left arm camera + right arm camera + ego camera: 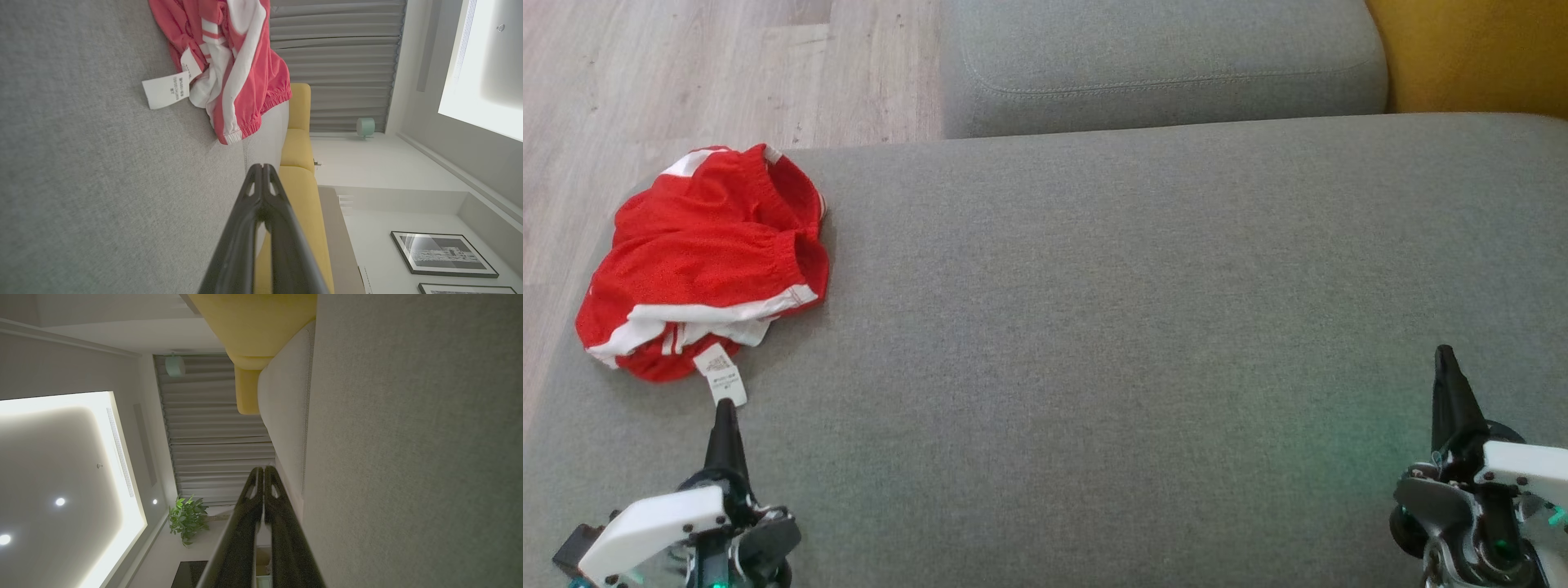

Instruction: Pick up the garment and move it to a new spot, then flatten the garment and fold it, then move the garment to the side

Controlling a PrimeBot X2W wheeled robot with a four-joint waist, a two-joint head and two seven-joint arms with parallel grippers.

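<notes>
The garment (707, 257) is a pair of red shorts with white stripes, lying crumpled at the left end of the grey sofa seat (1135, 327), a white care label (721, 376) sticking out toward me. My left gripper (725, 408) is shut and empty, its tips just short of the label. In the left wrist view the shorts (229, 53) and label (165, 90) lie ahead of the shut left gripper (261, 168). My right gripper (1445, 355) hovers shut over the seat's right part, far from the shorts; its wrist view shows the right gripper (261, 470) with fingers pressed together, holding nothing.
A grey cushion (1160, 65) sits behind the seat, with a yellow cushion (1478, 49) at the far right. Wooden floor (686, 73) lies beyond the seat's left edge, close to the shorts. The seat's middle and right are bare fabric.
</notes>
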